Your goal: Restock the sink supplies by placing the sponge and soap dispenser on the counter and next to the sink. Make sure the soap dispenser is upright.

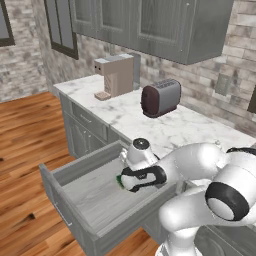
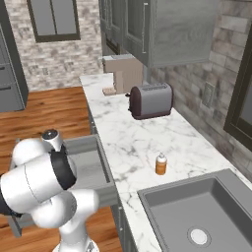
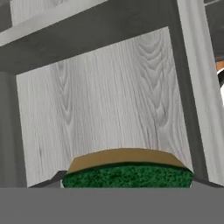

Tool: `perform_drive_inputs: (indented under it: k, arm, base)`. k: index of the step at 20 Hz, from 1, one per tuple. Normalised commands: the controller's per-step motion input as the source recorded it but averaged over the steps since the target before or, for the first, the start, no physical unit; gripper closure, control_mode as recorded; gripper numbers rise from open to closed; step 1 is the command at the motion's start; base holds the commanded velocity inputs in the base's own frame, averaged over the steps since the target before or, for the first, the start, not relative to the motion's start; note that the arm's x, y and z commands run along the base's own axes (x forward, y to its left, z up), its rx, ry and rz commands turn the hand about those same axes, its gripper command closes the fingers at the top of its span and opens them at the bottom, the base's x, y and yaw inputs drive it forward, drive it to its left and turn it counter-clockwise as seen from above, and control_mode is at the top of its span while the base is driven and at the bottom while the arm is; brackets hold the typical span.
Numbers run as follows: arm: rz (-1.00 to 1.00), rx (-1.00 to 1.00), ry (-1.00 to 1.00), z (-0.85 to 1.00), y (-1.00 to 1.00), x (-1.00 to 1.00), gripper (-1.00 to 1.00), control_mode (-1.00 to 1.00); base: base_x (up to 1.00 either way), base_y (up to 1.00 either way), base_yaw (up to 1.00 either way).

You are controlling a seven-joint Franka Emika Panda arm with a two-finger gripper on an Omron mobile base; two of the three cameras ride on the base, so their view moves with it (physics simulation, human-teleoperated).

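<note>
- We see a brick-walled kitchen with a wood floor; the white marble counter (image 1: 130, 117) runs from the upper left toward the right of the left base view, over grey cabinets.
- An open drawer (image 1: 60, 175) juts out at the lower left, its pale bottom mostly bare.
- In the hand view, one sponge (image 3: 127, 176) sits at the bottom centre, green top and yellow edge, between the tips of the gripper (image 3: 127, 183); the claw grips it.
- The right base view shows one orange soap dispenser (image 2: 161, 164) upright near the sink (image 2: 206, 216) at the lower right.
- One toaster (image 2: 150, 100) and one coffee machine (image 2: 121, 74) stand further back.
</note>
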Motion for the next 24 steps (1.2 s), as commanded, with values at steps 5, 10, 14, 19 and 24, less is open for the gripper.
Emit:
perform_drive_inputs:
  k: [5,10,14,19,24]
  arm:
    - [-0.18,0.0,0.01,1.0,-0.23,0.0,1.0,-1.0]
    - [-0.14,0.0,0.04,0.71,-0.57,-0.09,1.0,-1.0]
    - [-0.13,0.07,0.0,0.23,-0.86,-0.31,1.0,-1.0]
    - [-0.15,0.13,0.01,0.0,-0.88,-0.43,1.0,-1.0]
    - [-0.15,0.12,0.04,0.0,-0.9,-0.26,1.0,-1.0]
  base:
    - [0.0,0.0,0.0]
    - [0.0,0.0,0.0]
    - [0.0,0.0,0.0]
    - [0.0,0.0,0.0]
    - [0.0,0.0,0.0]
